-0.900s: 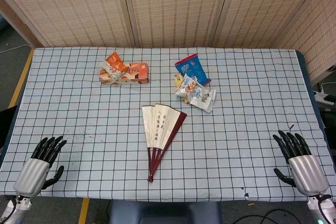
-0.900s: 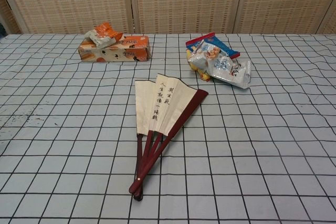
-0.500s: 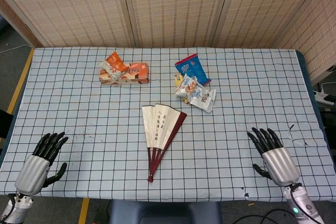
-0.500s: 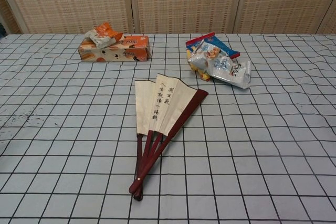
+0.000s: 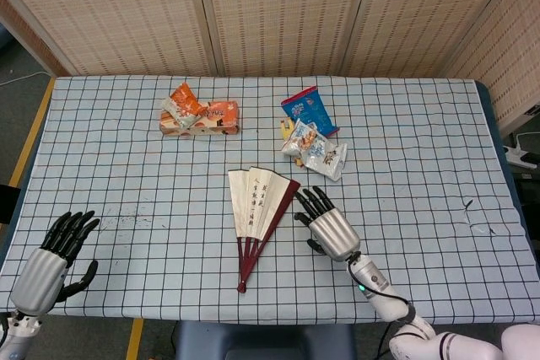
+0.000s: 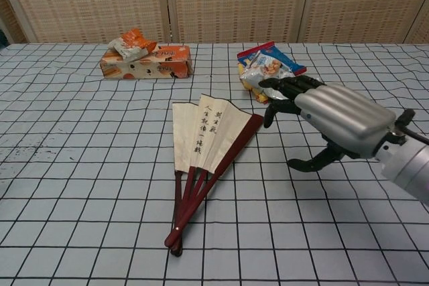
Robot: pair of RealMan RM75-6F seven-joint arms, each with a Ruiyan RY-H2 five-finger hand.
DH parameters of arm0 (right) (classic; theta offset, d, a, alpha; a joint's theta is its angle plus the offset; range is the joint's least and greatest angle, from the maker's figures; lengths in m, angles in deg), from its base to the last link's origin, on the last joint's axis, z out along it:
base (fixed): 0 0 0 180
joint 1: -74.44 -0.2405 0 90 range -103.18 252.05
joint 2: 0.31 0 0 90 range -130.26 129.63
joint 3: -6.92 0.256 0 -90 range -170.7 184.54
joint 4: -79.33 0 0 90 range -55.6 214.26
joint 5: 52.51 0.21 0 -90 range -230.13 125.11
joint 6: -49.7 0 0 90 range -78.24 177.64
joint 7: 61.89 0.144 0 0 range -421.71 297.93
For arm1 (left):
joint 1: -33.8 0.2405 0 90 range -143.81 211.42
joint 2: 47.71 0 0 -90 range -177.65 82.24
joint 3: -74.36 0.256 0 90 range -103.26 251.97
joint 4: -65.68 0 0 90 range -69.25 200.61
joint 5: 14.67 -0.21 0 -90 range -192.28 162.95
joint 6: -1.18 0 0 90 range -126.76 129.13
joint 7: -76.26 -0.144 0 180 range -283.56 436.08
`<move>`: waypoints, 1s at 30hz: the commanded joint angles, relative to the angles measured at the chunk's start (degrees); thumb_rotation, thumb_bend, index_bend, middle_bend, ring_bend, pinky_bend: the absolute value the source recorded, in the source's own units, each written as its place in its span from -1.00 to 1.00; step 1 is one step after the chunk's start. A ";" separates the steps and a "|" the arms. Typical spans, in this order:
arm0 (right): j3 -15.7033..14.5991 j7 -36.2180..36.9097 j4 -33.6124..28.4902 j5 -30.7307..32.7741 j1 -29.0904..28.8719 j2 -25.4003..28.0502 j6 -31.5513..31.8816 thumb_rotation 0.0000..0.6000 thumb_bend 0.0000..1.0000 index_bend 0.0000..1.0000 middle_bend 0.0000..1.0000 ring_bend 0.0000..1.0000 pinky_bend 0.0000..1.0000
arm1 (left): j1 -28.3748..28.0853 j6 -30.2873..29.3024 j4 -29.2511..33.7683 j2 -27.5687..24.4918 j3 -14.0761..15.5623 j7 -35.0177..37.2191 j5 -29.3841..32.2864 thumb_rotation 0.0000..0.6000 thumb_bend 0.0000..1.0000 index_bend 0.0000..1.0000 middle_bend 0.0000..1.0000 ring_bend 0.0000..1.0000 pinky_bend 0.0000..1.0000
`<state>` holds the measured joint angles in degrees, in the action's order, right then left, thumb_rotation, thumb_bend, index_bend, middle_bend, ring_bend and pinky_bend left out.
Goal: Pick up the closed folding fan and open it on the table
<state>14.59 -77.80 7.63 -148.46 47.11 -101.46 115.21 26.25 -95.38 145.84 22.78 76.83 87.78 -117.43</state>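
A: Right robot hand [image 5: 329, 229], silver-backed with black fingers spread and holding nothing, hovers just beside the dark red outer rib of the partly opened paper folding fan [image 5: 257, 217] with cream leaves. How should the approach go?

B: Judging by the chest view, the right robot hand [image 6: 335, 118] sits above the grid-patterned cloth tabletop [image 5: 126, 174], not yet touching the fan [image 6: 204, 149]. Best to come down on the red outer rib, not the paper, and pinch it near the middle so the leaves can swing wider about the pivot at the near end.

A: And the left robot hand [image 5: 46, 263]?

B: Fingers apart, empty, at the near left edge, well apart from the fan. It could pin the pivot. The crumpled snack packets [image 5: 314, 145] lie near the fan's far end; keep the sweep clear of them.
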 commanded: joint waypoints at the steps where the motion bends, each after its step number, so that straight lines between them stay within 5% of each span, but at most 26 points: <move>1: 0.52 -0.63 8.05 0.28 -4.16 -7.40 -1.23 1.00 -0.71 -0.29 -1.00 -1.00 -1.00 | -0.02 0.43 0.37 -0.52 0.13 0.45 0.37 1.00 -0.03 -1.00 -1.00 -1.00 -0.91; 8: 1.46 -0.05 20.08 1.97 -7.40 -17.75 -0.82 1.00 -0.71 -0.26 -1.00 -1.00 -1.00 | 0.18 0.96 0.28 -1.03 0.49 0.96 0.91 1.00 -0.03 -1.00 -1.00 -1.00 -0.91; 22: 2.67 4.55 34.96 4.17 -12.43 -28.68 0.19 1.00 -0.68 0.06 -1.00 -1.00 -1.00 | -0.49 2.88 0.60 -0.94 -0.40 -0.09 2.76 1.00 -0.03 -1.00 -1.00 -1.00 -0.91; 30: 1.36 9.74 35.14 2.38 -13.18 -27.64 7.05 1.00 0.03 0.51 -0.76 -1.00 -1.00 | -0.49 3.09 0.71 -0.86 -0.82 -0.13 3.59 1.00 -0.03 -1.00 -1.00 -1.00 -0.91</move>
<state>16.46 -69.97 43.44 -145.24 34.04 -129.91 119.73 25.75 -92.30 146.56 21.91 76.02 87.65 -113.85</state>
